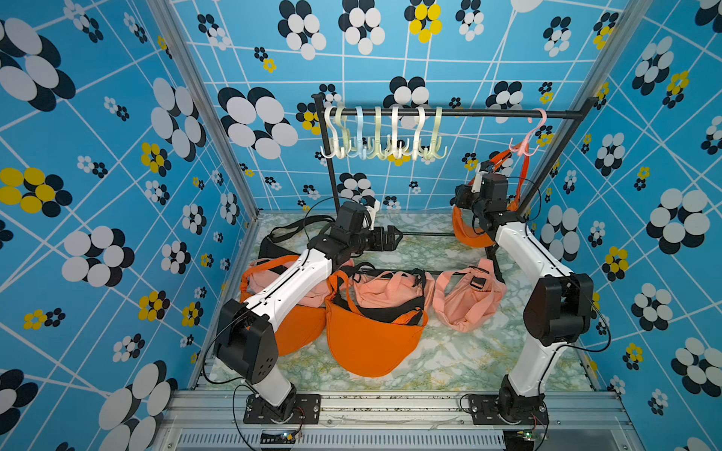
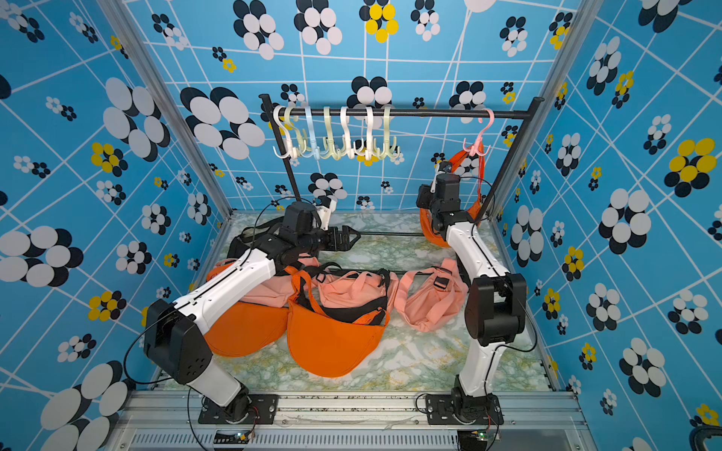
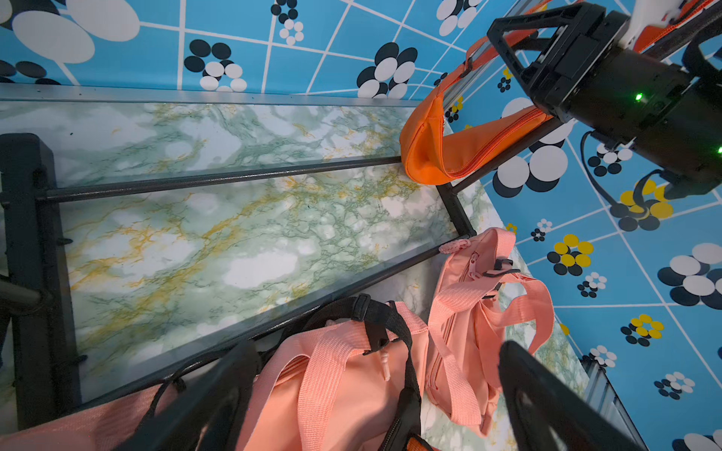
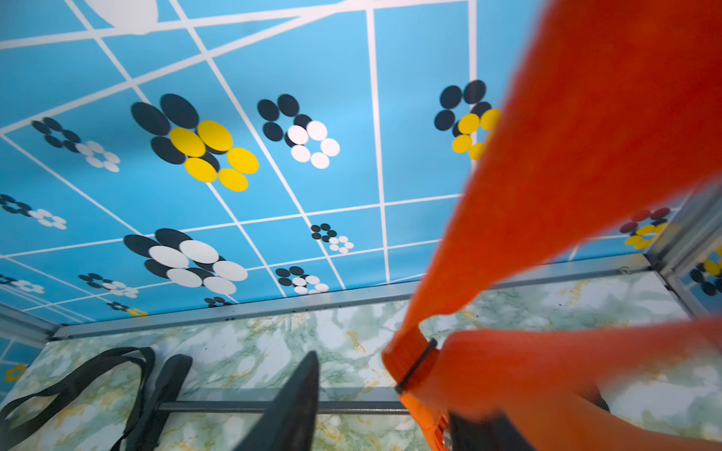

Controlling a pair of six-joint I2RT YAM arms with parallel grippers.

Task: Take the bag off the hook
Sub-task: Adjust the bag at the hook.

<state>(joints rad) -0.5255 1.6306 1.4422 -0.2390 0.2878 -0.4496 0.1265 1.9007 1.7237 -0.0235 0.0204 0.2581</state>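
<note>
Hanging orange bag [image 1: 464, 229] matt woven cloth; pink hook [image 1: 522, 147] smooth plastic; rail [image 1: 488, 113] matt black metal; tabletop [image 1: 449, 351] glossy marble-print

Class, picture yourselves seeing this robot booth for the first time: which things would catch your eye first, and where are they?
The loud blue flower-patterned walls strike first, on every side. Next, an orange bag hangs from a pink hook at the right end of the black rail, while pale empty hooks crowd its left end. Below, a heap of orange and pink bags lies on the marbled floor.
</note>
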